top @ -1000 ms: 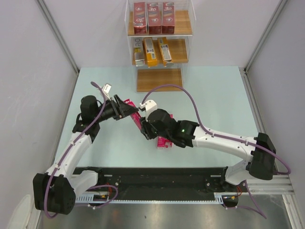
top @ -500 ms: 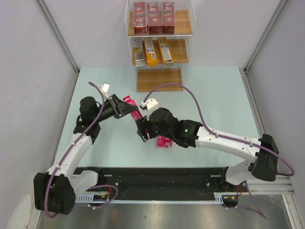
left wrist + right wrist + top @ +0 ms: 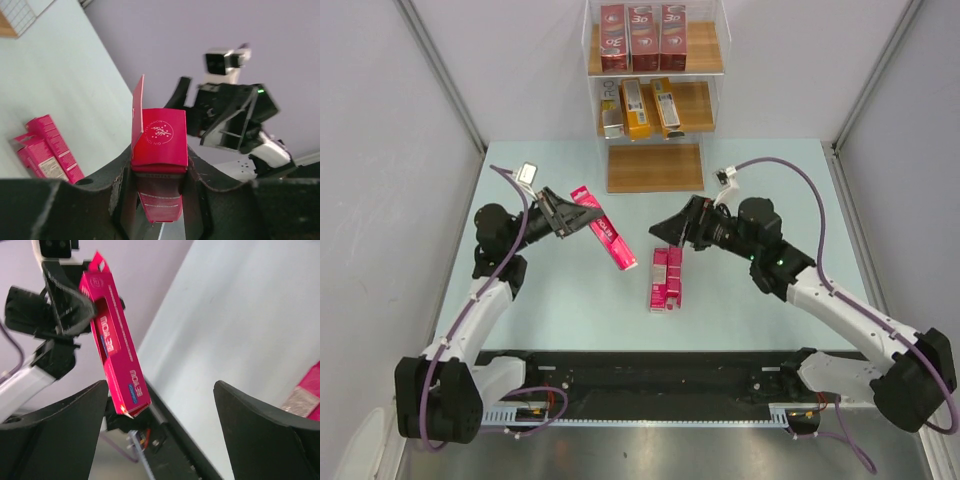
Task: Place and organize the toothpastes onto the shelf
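My left gripper [image 3: 563,216] [image 3: 159,167] is shut on one end of a slim pink toothpaste carton [image 3: 607,236] [image 3: 159,137] [image 3: 117,353] and holds it above the table, its free end pointing toward the right arm. To the right of that carton my right gripper [image 3: 669,229] [image 3: 160,386] is open and apart from it, with nothing between its fingers. Two more pink cartons [image 3: 667,278] [image 3: 44,148] lie side by side on the table. On the shelf [image 3: 655,167], dark red cartons [image 3: 642,36] fill the top tier and orange-yellow ones [image 3: 651,107] the middle; the lowest board is bare.
A pale grey carton [image 3: 610,108] sits at the left of the shelf's middle tier. White wire mesh walls enclose the upper tiers. Slanted frame posts [image 3: 440,70] flank the table on both sides. A black rail [image 3: 650,375] runs along the near edge between the arm bases.
My left gripper closed on the pink carton and lifted it a little higher above the table. My right gripper opened, let go of it and drew back to the right.
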{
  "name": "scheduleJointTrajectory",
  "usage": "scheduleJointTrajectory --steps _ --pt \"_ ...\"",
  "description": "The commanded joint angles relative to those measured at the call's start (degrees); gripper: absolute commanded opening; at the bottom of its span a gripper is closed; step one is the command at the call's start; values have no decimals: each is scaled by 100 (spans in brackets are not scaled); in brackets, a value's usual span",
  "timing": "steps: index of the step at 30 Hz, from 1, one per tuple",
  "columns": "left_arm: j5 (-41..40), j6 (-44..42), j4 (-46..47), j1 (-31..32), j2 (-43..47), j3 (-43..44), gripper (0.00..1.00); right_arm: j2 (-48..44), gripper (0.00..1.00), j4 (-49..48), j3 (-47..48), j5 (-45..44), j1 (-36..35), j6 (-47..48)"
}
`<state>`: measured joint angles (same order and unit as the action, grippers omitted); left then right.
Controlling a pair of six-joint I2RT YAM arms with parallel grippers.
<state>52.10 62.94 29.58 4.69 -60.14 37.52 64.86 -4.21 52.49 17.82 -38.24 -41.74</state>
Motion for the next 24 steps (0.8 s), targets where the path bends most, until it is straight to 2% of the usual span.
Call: scheduleJointTrajectory --steps 1,5,13,16,17,20,24 --pt "283 772 1233 -21 -112 106 26 0 92 -2326 -757 1556 36 -1538" --pt "292 948 1427 -21 -191 194 26 298 92 -3322 -1100 1680 -315 -1978" --pt "327 949 1357 -21 -139 151 26 913 87 -4307 -1136 1417 -808 -2347" --pt "328 949 1340 -21 -130 133 26 1107 74 -4545 -1136 1452 -825 -2435" --pt "328 957 1322 -21 -121 142 26 1134 65 -4580 -1127 1435 -826 -2444" --pt "336 948 1296 -29 -103 133 26 1160 59 -4545 -1136 1364 -817 -2401" --pt "354 966 1313 -21 -112 116 26 1116 57 -4396 -1136 1233 -790 -2287"
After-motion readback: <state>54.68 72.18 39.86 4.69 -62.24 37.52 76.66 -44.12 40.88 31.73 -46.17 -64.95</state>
